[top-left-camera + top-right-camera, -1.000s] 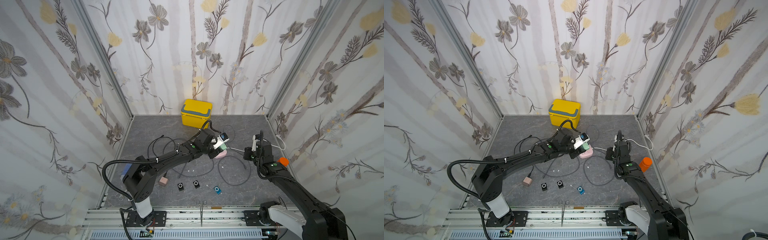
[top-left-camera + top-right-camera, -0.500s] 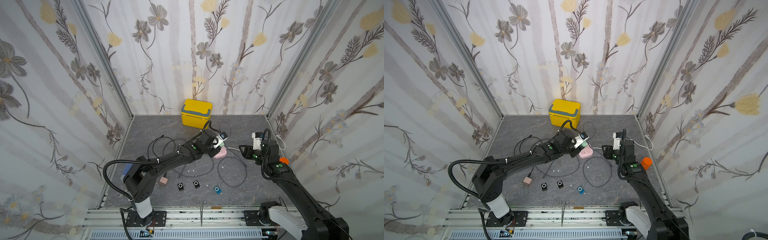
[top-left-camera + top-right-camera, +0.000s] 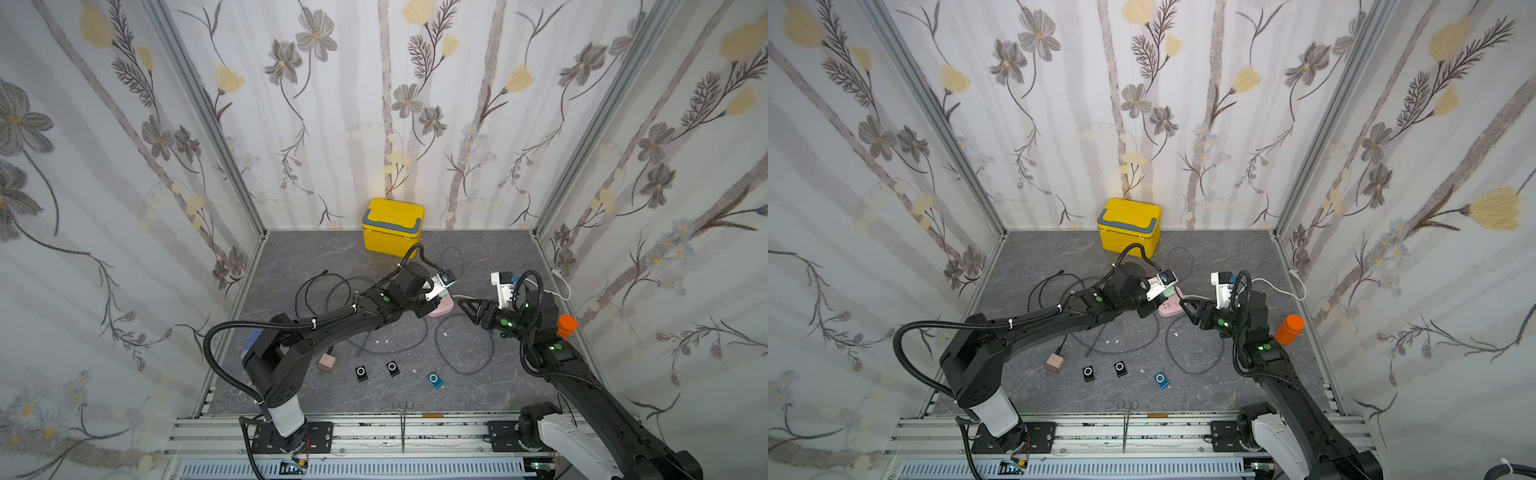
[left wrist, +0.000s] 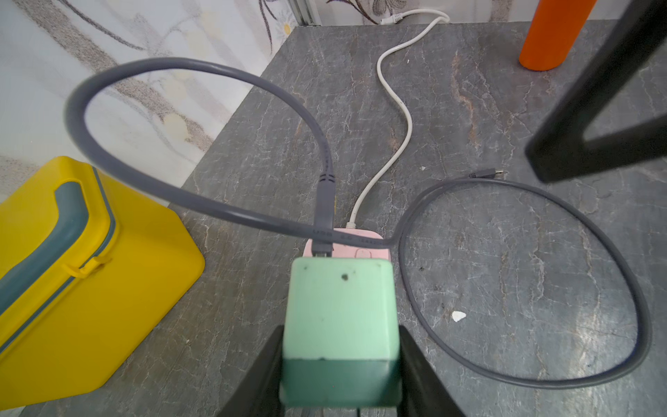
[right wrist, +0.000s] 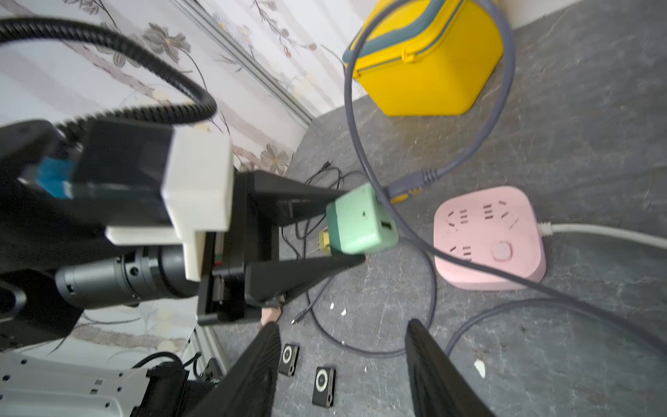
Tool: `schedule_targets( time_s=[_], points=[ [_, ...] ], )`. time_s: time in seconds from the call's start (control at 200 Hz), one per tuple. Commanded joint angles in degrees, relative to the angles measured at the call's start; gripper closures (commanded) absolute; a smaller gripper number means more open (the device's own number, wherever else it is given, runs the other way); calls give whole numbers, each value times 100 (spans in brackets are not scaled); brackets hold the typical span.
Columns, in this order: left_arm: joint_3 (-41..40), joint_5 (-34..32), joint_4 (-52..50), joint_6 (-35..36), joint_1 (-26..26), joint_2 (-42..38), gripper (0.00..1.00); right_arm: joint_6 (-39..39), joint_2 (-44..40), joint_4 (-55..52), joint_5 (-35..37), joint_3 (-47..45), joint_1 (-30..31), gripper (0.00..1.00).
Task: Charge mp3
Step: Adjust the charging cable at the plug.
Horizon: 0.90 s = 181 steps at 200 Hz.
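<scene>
- Right claw [image 5: 343, 325] has spread its jaws since a second ago. It now sits clear of the charger with nothing between its fingers.
- Near the front edge, three players lie flat: a black mp3 [image 3: 361, 372], a second black mp3 [image 3: 392, 368] and, further right, a blue mp3 [image 3: 434, 380]. None is wired, and all are well apart from the cable's loose end.
- Left claw [image 4: 341, 335] clamps the green charger [image 5: 355, 224] by two opposite sides. It holds the charger off the table, near the pink strip [image 5: 487, 234] but not touching it.
- Grey cable [image 4: 180, 63]: its big plug meets the charger's far face beside an empty port. It looks seated, though how deep I cannot tell. From there the cable arcs up, crosses over the strip and loops on the table. Its small plug [image 4: 487, 174] lies free.
- Step in hand, as I judge it: joining cable to charger looks done, so getting the charger into the strip comes next.
- The next move calls for the yellow prongs [image 5: 323, 240] to face a socket. They point back toward the left claw's palm, so a regrasp or a pass to the empty right claw seems needed before pressing in.
- After that, the small plug must go into one mp3.
</scene>
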Motion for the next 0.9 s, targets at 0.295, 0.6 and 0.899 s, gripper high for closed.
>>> schedule_targets(
  time_s=[0.295,0.6,0.899],
  points=[
    [-253,705,316,50,-32,-319,87,-508,1383,137,105,1125,82,48],
    [-242,889,305,6,-58,-261,87,-726,1941,25,151,1577,241,48],
    [-209,756,390,-34,-67,-204,88,-781,2191,25,62,1611,377,69]
  ],
)
